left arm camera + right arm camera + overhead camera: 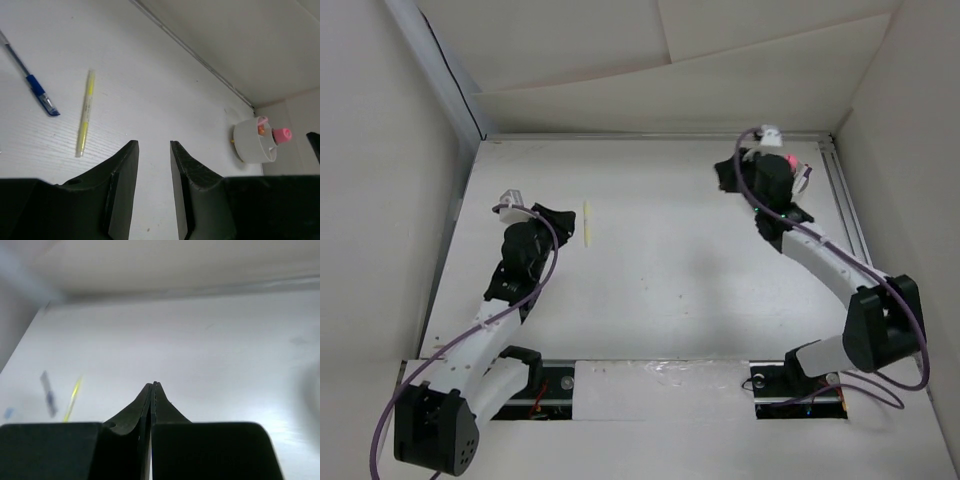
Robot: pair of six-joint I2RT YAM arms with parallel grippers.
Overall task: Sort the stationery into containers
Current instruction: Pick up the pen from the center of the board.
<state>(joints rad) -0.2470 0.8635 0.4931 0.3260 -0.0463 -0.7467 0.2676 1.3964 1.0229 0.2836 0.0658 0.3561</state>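
One yellow pen (85, 112) lies just ahead-left of the left gripper (152, 145), pointing away. Jaws narrow, empty; right gripper (152, 385) is closed

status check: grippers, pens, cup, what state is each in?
left gripper: open, nothing between the fingers
right gripper: shut, empty
white cup: holds the tube and something orange
pink-capped tube: in the cup, cap sticking out
yellow pen: lying flat, outside the cup
blue pen: lying flat, outside the cup
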